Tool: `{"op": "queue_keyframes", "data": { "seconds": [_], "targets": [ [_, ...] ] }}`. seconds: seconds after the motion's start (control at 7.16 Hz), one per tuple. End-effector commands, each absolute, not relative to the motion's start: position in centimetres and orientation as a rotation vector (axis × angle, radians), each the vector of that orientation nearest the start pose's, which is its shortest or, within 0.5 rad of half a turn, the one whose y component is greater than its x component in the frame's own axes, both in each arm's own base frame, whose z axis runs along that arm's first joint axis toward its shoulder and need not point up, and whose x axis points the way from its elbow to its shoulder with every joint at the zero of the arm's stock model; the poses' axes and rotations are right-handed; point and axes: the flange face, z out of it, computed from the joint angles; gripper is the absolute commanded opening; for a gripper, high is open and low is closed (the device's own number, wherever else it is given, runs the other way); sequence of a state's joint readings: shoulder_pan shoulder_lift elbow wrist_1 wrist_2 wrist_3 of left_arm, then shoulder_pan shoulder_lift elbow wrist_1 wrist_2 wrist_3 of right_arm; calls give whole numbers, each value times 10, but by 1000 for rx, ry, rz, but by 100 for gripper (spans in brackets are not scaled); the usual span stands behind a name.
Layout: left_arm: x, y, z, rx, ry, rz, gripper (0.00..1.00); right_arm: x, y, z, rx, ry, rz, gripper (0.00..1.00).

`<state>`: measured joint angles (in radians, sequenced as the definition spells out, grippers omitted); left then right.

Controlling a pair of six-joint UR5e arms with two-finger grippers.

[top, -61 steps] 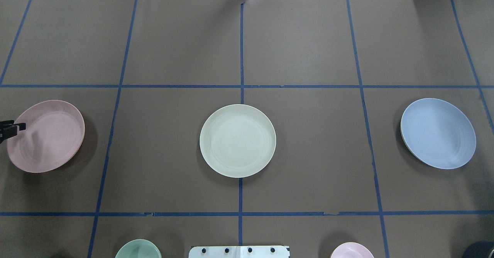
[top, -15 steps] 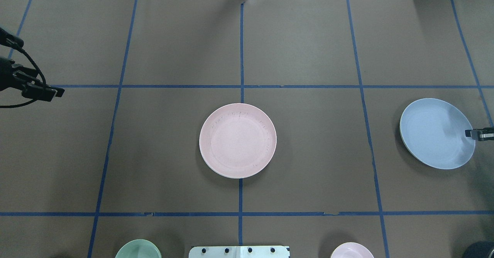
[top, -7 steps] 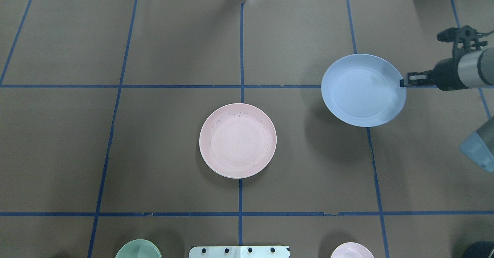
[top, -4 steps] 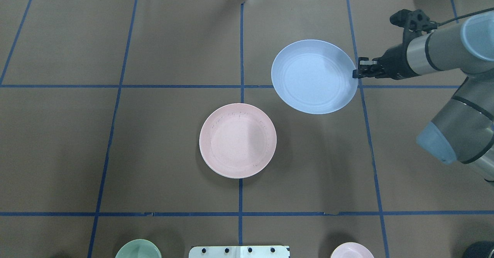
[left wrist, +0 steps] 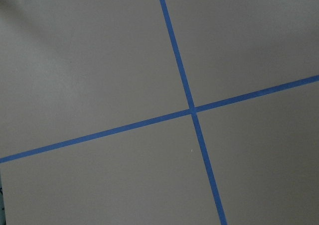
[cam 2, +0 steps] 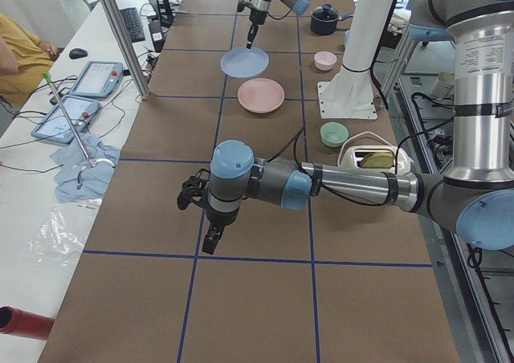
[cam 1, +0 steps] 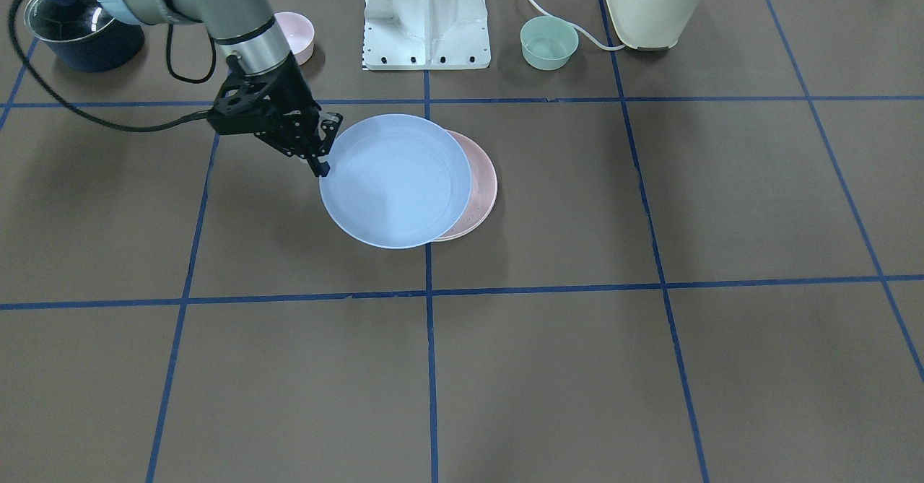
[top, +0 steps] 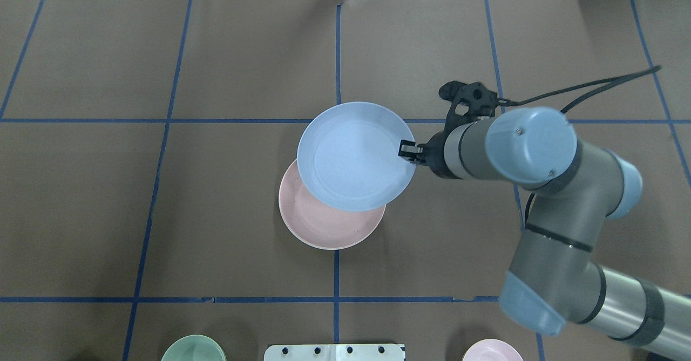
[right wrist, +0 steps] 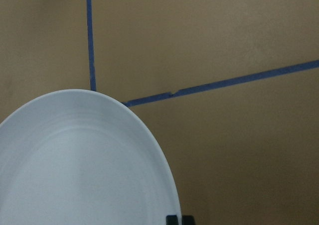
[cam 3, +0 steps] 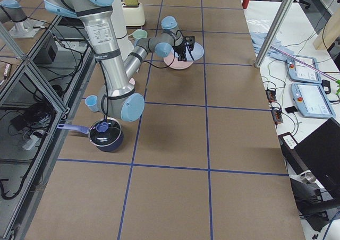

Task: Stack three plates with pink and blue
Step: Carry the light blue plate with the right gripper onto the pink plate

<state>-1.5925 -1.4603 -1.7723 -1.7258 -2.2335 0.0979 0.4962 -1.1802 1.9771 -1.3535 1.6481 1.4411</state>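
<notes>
My right gripper (top: 405, 149) is shut on the rim of the light blue plate (top: 353, 156) and holds it level in the air. The blue plate partly overlaps the pale pink plate (top: 329, 229), which lies on the table's centre. In the front-facing view the blue plate (cam 1: 395, 180) covers most of the pink plate (cam 1: 482, 183), with the right gripper (cam 1: 321, 165) at its edge. The cream-white plate is hidden under the pink one. The right wrist view shows the blue plate (right wrist: 84, 160). My left gripper (cam 2: 210, 238) hangs over bare table far from the plates; I cannot tell whether it is open.
A small green bowl (cam 1: 549, 42), a small pink bowl (cam 1: 296, 35), a cream toaster (cam 1: 653, 3) and a lidded dark pot (cam 1: 79, 24) stand along the robot's side next to the white base (cam 1: 426, 17). Blue tape lines grid the brown table.
My right gripper has carried the blue plate leftward from the table's right side to over the pink plate. Before that, the pink plate came to lie on the cream one and my left arm withdrew.
</notes>
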Motion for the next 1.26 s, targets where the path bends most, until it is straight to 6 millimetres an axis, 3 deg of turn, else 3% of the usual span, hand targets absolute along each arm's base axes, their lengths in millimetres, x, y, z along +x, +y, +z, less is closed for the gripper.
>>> {"op": "queue_keyframes", "data": {
  "seconds": [0.0,0.14,0.42,0.7,0.84,0.98,1.12],
  "targets": [
    [-83,-456,603,271,645,150,100,-491,-340,247,273,-959,310,0],
    [-82,-456,603,271,646,151,100,-502,-337,254,274,-943,304,0],
    [-82,-457,602,273,648,150,100,-521,-343,245,274,-945,306,0],
    [-82,-457,600,276,648,151,100,-528,-346,247,273,-937,305,0],
    [-82,-457,600,277,648,150,100,-528,-346,250,273,-930,305,64],
    [-82,-458,599,278,650,150,100,-526,-347,250,295,-922,306,100],
    [-81,-458,601,275,662,148,100,-521,-351,245,299,-928,304,100]
  ]
}}
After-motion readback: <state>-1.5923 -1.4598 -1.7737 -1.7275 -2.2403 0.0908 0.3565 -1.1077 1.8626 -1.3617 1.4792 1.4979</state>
